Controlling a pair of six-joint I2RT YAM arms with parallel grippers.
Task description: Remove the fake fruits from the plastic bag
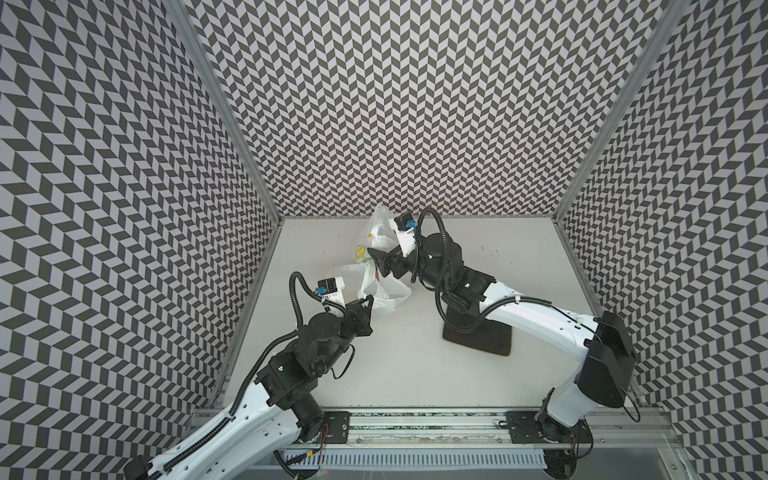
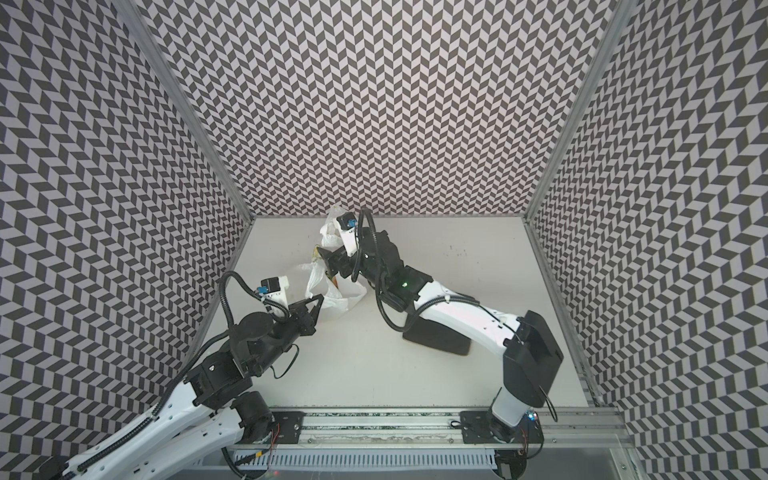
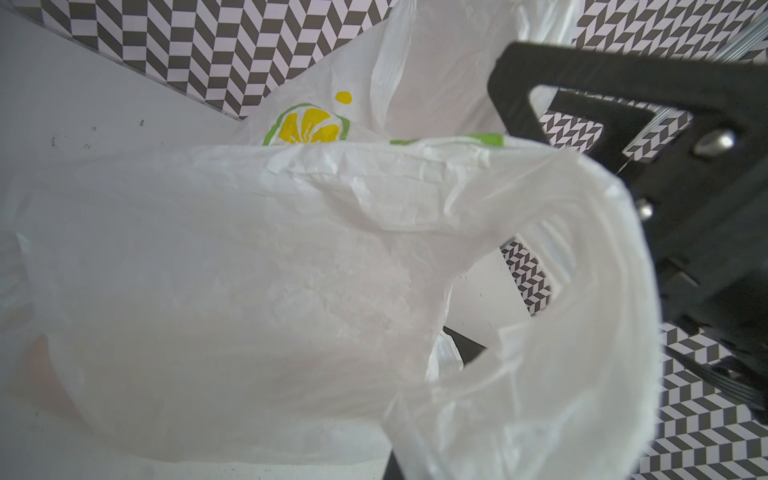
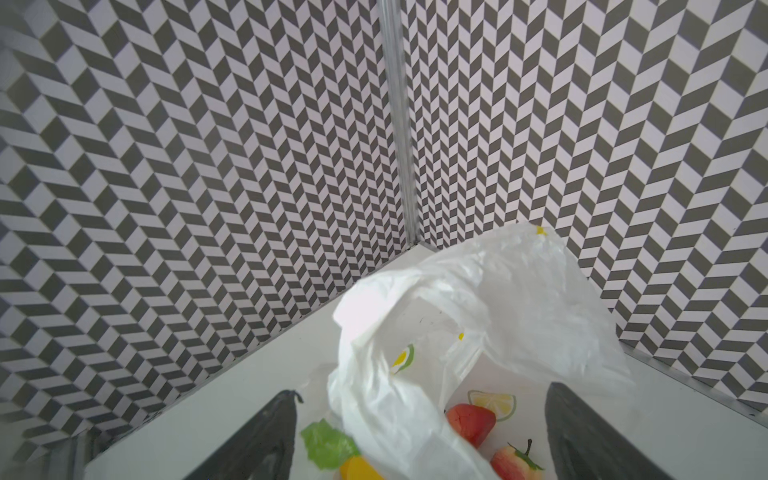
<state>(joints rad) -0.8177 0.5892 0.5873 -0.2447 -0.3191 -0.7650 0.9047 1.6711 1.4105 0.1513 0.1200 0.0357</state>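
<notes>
The plastic bag (image 1: 384, 291) (image 2: 334, 293), white film printed with lemon slices, lies crumpled at the back middle of the table. My left gripper (image 1: 365, 302) (image 2: 319, 298) is shut on the bag's near handle. In the left wrist view the bag (image 3: 249, 270) covers the jaws. My right gripper (image 1: 379, 261) (image 2: 329, 261) stands open over the bag's mouth. Its two dark fingers (image 4: 266, 436) straddle the film (image 4: 519, 311). Between them lie fake fruits: a red strawberry (image 4: 471, 420), a pinkish peach (image 4: 513, 462) and a yellow lemon (image 4: 358, 469) with green leaves (image 4: 326, 444).
A dark square plate (image 1: 478, 338) (image 2: 438, 338) lies on the table under the right forearm. Chevron-patterned walls close the back and both sides. The right arm's black frame (image 3: 665, 145) shows beyond the bag in the left wrist view.
</notes>
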